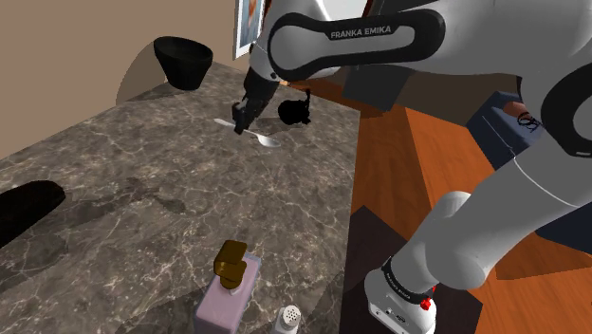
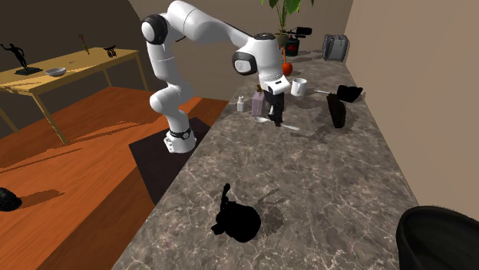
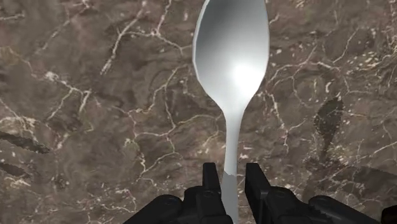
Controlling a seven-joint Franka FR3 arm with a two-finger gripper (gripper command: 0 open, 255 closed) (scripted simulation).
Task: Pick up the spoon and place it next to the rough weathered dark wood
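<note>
Dark marble countertop (image 1: 142, 190), and the gripper (image 3: 231, 172) is clamped on the spoon (image 3: 230, 57) partway along the handle, probably so the bowl sticks out free for carrying.

The spoon (image 3: 230, 57) looks like smooth polished metal, with a bright glare in its bowl. The worktop (image 3: 95, 127) is dark veined marble; the claw (image 3: 233, 173) is matt black.

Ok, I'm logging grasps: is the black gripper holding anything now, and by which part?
The black two-finger gripper clasps the shiny silver-grey spoon by its thin handle, with the bowl pointing away from it.
</note>
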